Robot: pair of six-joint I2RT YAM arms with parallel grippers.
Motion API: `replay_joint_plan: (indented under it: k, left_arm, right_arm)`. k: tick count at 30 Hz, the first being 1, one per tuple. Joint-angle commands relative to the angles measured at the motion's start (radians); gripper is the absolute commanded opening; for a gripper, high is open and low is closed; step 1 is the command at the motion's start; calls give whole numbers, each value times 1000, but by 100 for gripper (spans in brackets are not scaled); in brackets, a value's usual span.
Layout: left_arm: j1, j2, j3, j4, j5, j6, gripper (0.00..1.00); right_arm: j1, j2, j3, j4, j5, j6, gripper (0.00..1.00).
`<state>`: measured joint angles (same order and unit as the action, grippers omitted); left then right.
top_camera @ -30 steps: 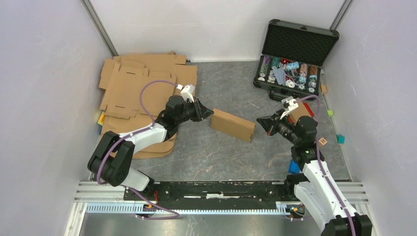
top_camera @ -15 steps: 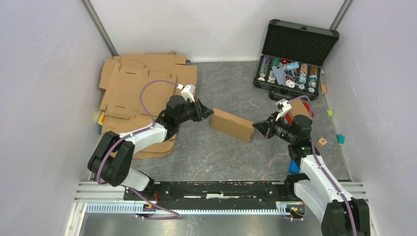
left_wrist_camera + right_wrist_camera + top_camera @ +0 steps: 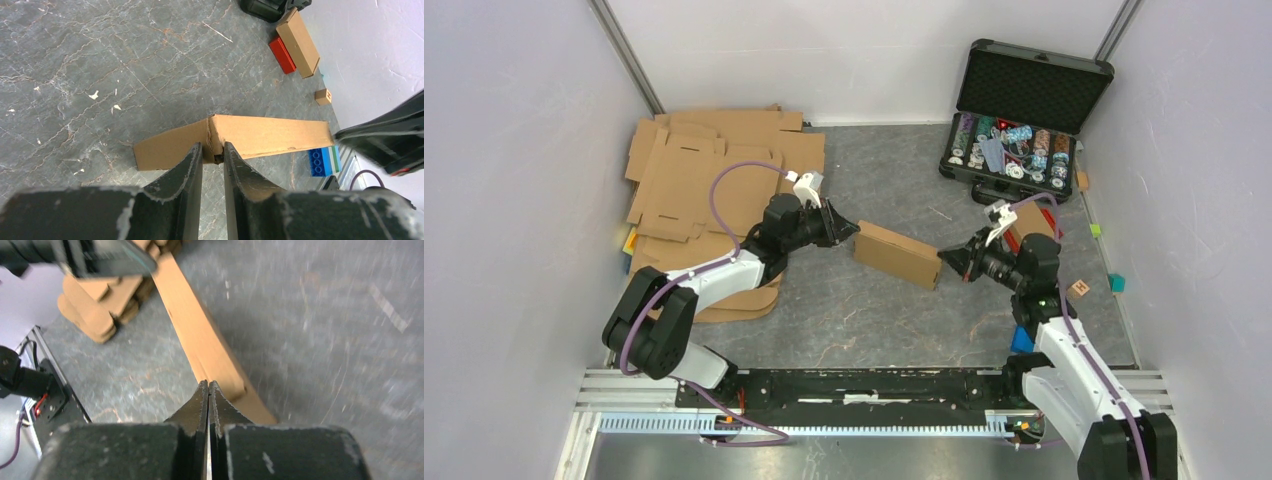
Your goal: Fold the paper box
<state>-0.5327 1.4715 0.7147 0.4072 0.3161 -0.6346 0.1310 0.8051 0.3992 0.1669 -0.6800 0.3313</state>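
Observation:
The paper box (image 3: 898, 254) is a closed, shallow brown cardboard box lying slantwise on the grey floor in the middle of the top view. My left gripper (image 3: 852, 230) is at its left end. In the left wrist view its fingertips (image 3: 197, 151) straddle the box's near corner (image 3: 215, 131) and are shut on the cardboard there. My right gripper (image 3: 944, 257) is shut with nothing between its fingers. In the right wrist view its tip (image 3: 208, 385) rests against the right end of the box (image 3: 200, 335).
A stack of flat cardboard blanks (image 3: 714, 170) lies at the back left, under the left arm. An open black case of poker chips (image 3: 1019, 130) stands at the back right. Small blocks lie by the right arm: a blue one (image 3: 1021, 340) and a wooden cube (image 3: 1080, 288).
My right gripper, shut, has moved left from a short way off until its tip meets the box's right end. The left gripper has kept its hold on the left corner.

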Motion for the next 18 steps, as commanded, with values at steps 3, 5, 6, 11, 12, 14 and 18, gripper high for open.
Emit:
replay_joint_plan:
  k: [3, 5, 6, 11, 12, 14, 18]
  left_arm:
    - [-21, 33, -7, -151, -9, 66, 26]
    - [-23, 30, -6, -151, -12, 68, 26]
    - [-23, 28, -7, -151, -14, 68, 26]
    - [-26, 18, -8, -156, -20, 74, 26]
    - [-26, 16, -8, -156, -21, 75, 26]
    - [-26, 15, -8, -156, -23, 76, 26]
    - [-27, 11, -10, -156, -23, 79, 26]
  right_arm:
    - [4, 48, -191, 46, 0, -7, 0]
    - [4, 46, -170, 38, 8, -11, 0]
    - [4, 42, -150, 34, 11, -10, 0]
    - [5, 27, -22, 46, -6, 19, 0]
    - [6, 26, -4, 61, -15, 34, 0]
    - [13, 35, 11, 92, -28, 59, 0]
    - [34, 80, -25, 118, -15, 52, 0]
